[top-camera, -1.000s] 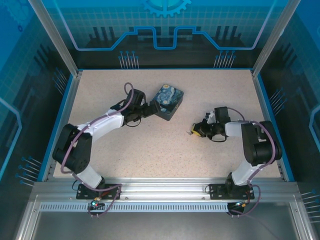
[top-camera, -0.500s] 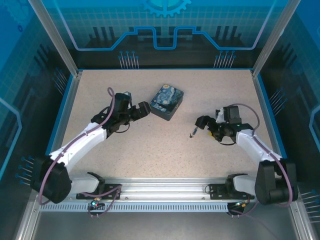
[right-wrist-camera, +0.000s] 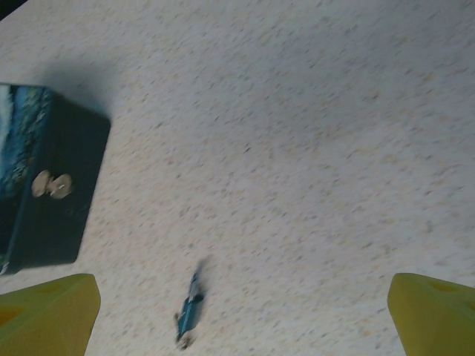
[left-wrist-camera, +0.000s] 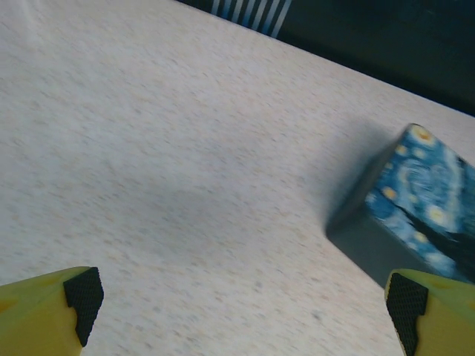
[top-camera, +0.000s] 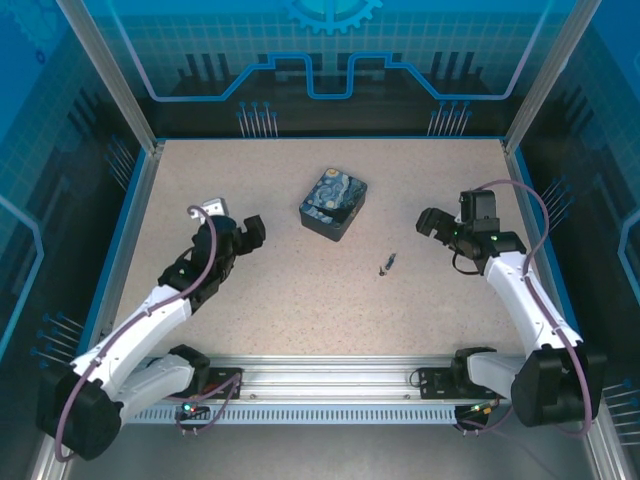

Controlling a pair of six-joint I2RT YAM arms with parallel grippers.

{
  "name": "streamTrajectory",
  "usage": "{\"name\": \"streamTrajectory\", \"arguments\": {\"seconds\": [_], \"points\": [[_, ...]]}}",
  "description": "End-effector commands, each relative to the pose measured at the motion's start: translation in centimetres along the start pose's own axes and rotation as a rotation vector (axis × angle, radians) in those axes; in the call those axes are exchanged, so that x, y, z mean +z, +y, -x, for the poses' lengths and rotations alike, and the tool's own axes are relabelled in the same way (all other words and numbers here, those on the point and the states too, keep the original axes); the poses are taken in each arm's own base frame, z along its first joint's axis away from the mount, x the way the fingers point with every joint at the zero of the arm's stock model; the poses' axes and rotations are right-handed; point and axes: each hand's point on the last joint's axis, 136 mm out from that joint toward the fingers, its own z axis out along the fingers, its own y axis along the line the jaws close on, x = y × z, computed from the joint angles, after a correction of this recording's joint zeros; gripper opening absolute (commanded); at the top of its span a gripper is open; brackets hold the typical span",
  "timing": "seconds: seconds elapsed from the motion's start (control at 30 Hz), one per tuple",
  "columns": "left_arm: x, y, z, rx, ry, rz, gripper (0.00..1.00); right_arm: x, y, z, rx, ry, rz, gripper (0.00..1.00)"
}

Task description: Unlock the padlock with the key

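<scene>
The padlock (top-camera: 333, 203), a dark block with a blue-and-yellow swirl print on top, lies at the table's middle back. It also shows at the right of the left wrist view (left-wrist-camera: 424, 199). In the right wrist view, the padlock (right-wrist-camera: 46, 194) is at the left with its round metal fitting (right-wrist-camera: 52, 185) facing me. The key (top-camera: 386, 264) lies loose on the table to the padlock's right, small and bluish (right-wrist-camera: 188, 311). My left gripper (top-camera: 236, 224) (left-wrist-camera: 245, 311) stands open, well left of the padlock. My right gripper (top-camera: 446, 224) (right-wrist-camera: 241, 319) is open, right of the key and off it.
The speckled beige table (top-camera: 300, 300) is bounded by blue rails and dark side walls (top-camera: 560, 200). Both arms bend in from the near edge, with open tabletop between them around the padlock and key.
The right gripper opened and let go of the key, which now lies on the table, and the arm drew back to the right. The left gripper withdrew leftward from the padlock.
</scene>
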Motion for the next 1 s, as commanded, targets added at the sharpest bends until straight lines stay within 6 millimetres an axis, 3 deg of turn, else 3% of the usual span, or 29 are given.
{"name": "streamTrajectory", "arguments": {"seconds": [0.0, 0.23, 0.43, 0.7, 0.83, 0.97], "points": [[-0.1, 2.1, 2.7, 0.061, -0.215, 0.092, 0.99, 0.6, -2.4, 1.6, -0.063, -0.102, -0.121, 1.00], [1.1, 3.4, 2.3, 0.167, -0.286, 0.127, 0.99, 1.4, -4.0, 2.8, -0.162, -0.257, -0.202, 1.00], [4.4, 3.9, 1.9, 0.253, -0.283, 0.133, 0.99, 2.8, -5.7, 3.7, -0.153, -0.397, -0.293, 1.00], [8.1, 4.8, 0.7, 0.358, -0.279, 0.127, 0.99, 5.8, -6.3, 3.6, -0.243, -0.464, -0.356, 1.00], [8.9, 6.7, -0.5, 0.286, -0.264, 0.129, 0.99, 6.0, -4.9, 3.7, -0.320, -0.539, -0.272, 1.00], [10.7, 6.4, -1.6, 0.276, -0.212, 0.031, 0.99, 6.7, -5.3, 3.3, -0.309, -0.571, -0.178, 1.00]]}}
